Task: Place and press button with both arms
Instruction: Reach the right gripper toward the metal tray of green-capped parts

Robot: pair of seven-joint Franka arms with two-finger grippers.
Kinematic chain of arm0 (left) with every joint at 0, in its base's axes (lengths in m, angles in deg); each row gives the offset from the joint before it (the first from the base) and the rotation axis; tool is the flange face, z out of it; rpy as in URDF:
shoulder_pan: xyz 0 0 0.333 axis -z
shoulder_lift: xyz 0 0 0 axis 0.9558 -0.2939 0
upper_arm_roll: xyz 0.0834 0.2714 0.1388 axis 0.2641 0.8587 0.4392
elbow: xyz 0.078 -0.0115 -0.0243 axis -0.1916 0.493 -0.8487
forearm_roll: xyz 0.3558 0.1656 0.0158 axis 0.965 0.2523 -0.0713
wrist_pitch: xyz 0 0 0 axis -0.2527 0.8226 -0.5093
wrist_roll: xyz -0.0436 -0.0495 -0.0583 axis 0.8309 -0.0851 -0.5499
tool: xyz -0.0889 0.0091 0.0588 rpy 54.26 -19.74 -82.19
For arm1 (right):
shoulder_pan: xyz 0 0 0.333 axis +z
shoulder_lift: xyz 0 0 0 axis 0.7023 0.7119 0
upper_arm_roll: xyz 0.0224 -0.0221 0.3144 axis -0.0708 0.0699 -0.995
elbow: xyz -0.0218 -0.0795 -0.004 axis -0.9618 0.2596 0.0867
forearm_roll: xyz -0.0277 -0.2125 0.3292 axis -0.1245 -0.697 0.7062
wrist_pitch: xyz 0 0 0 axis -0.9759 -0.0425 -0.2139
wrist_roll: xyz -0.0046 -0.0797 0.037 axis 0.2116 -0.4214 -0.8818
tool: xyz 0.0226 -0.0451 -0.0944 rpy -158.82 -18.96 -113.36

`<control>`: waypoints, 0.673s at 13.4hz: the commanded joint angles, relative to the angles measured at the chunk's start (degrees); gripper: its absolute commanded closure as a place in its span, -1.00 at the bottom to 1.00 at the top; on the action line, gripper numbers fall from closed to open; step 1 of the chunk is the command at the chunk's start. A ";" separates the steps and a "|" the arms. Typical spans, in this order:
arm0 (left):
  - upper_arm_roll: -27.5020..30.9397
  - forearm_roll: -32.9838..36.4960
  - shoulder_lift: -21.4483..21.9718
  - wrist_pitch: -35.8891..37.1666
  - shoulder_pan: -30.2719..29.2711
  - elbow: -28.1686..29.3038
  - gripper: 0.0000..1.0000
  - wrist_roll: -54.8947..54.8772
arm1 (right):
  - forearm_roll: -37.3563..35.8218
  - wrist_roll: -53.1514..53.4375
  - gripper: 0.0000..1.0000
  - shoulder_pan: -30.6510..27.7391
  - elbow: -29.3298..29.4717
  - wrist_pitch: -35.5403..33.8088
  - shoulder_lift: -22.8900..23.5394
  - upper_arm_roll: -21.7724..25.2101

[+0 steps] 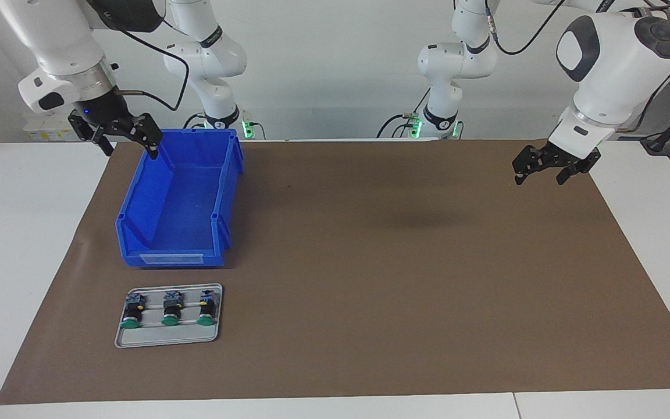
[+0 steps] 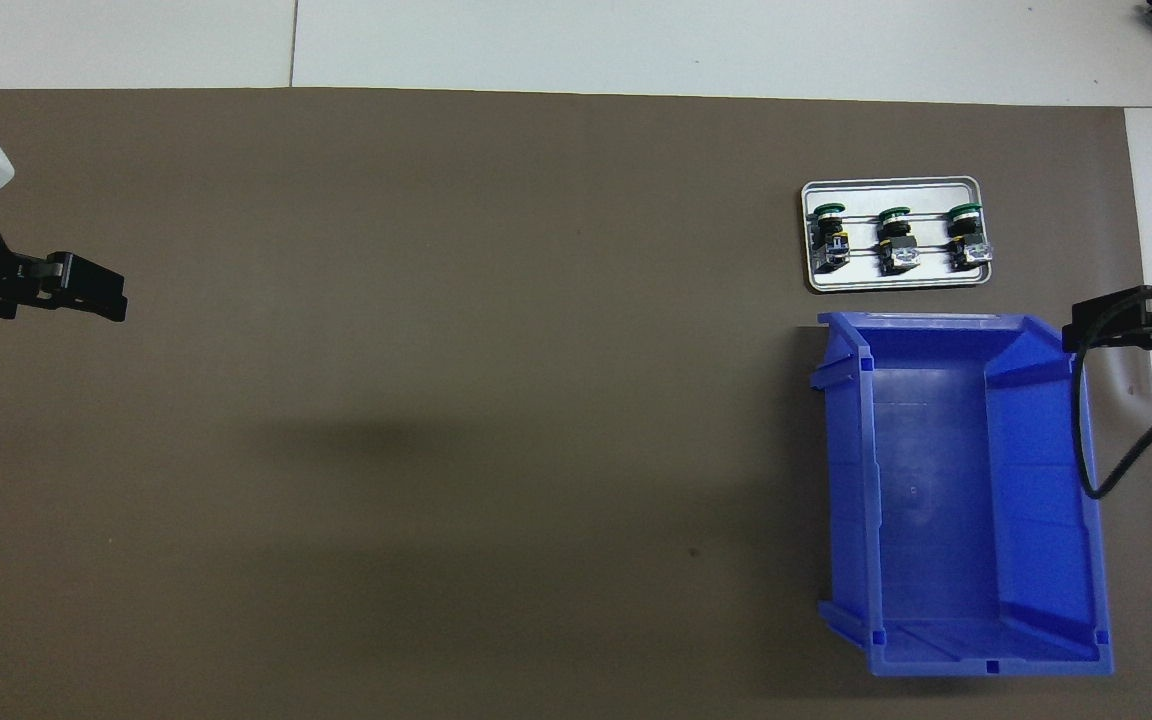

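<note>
**Both arms raised, 3 buttons on their tray**

A white table (image 1: 15, 244) carries a large brown mat (image 1: 399, 279) that covers most of its top. 2 large white jointed robot arms hang above it, neither touching anything. The right arm (image 1: 56, 41) holds its black right gripper (image 1: 128, 142) in the air over the corner of the bin farthest from the robots, fingers spread apart and empty. The left arm (image 1: 614, 64) holds its black left gripper (image 1: 538, 173) over the mat's edge at its own end of the table, fingers likewise parted with nothing between them.

An open blue plastic storage bin (image 1: 137, 233) sits on the mat toward the right arm's end, with nothing inside. Just beside it, farther from the robots, lies a small grey metal tray (image 1: 166, 340). On the tray 3 small push-button switches (image 1: 171, 309) lie in a row on their sides, each with a round green cap, a short black body and a blue-yellow rear end. The caps point away from the robots.
</note>
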 commanded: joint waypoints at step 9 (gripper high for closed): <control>-0.40 0.85 1.81 -1.23 -0.47 2.26 -1.00 0.53 | 1.23 -1.65 -1.00 -0.75 0.62 14.33 8.12 0.18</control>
